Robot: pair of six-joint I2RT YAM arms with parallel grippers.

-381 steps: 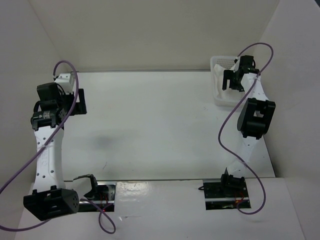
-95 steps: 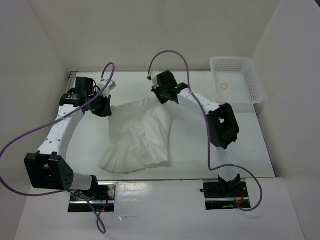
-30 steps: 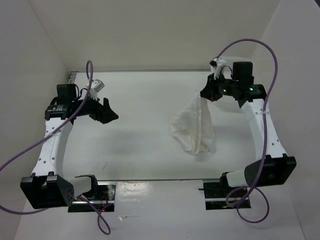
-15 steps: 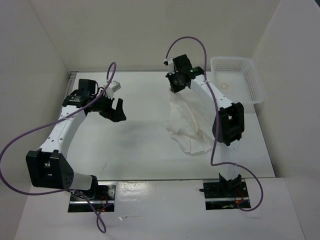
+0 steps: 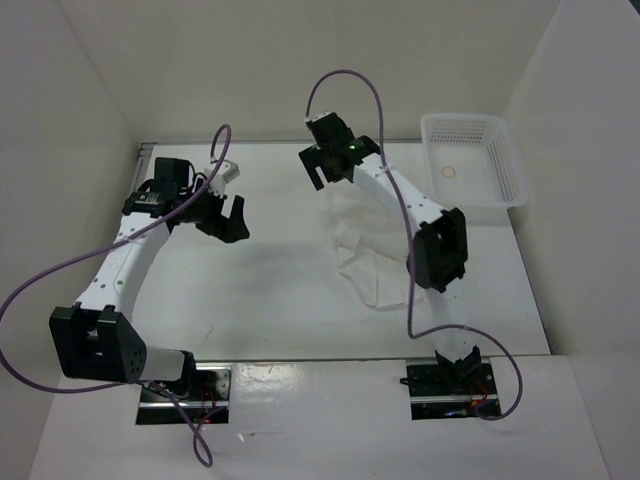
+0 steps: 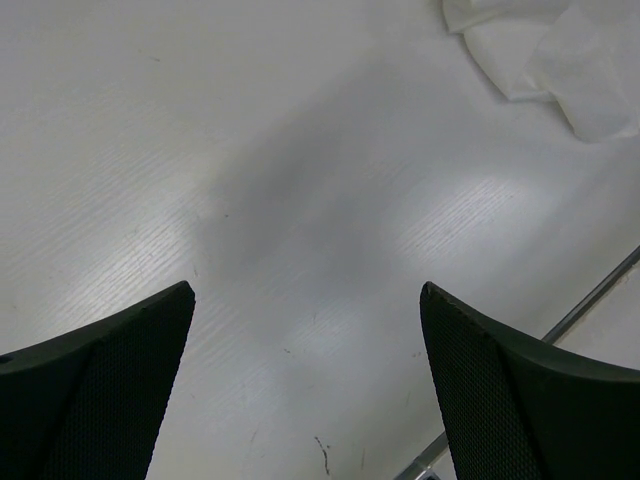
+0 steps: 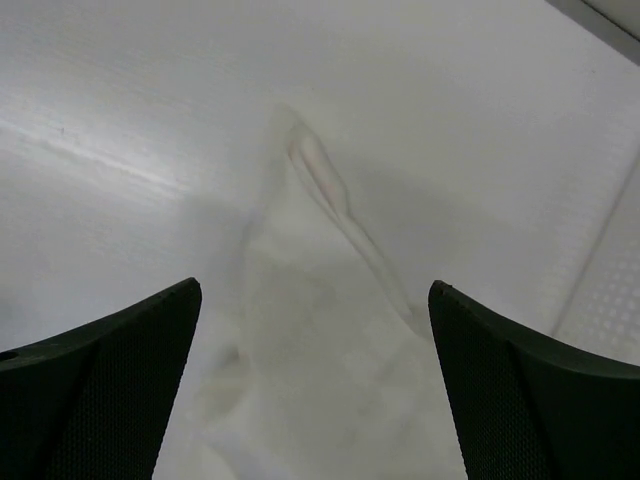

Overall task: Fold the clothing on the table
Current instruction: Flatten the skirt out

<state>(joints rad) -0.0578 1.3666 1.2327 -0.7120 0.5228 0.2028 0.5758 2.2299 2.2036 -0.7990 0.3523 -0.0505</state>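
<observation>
While the wide white counter is carrying everything, the folding itself is not yet beginning, as far as I am judging. The clothing is lying on it to the right of the middle, as a rumpled heap. One end is narrowing toward the far edge and the wider end is spreading toward the near edge. No clean fold line is showing, and the garment is not even lying flat. The basket is standing at the far right corner, apart from the clothing, and it is holding no fabric (it is white too, so I am looking twice). The right fingers are standing wide and holding nothing. They are hovering over the far, narrow end of the clothing, where the right wrist view is showing a raised ridge of fabric below them. The left fingers are also standing wide and empty, over bare counter well apart from the heap. So almost the whole work is remaining, I am thinking: spreading the garment flat, then making each fold.
</observation>
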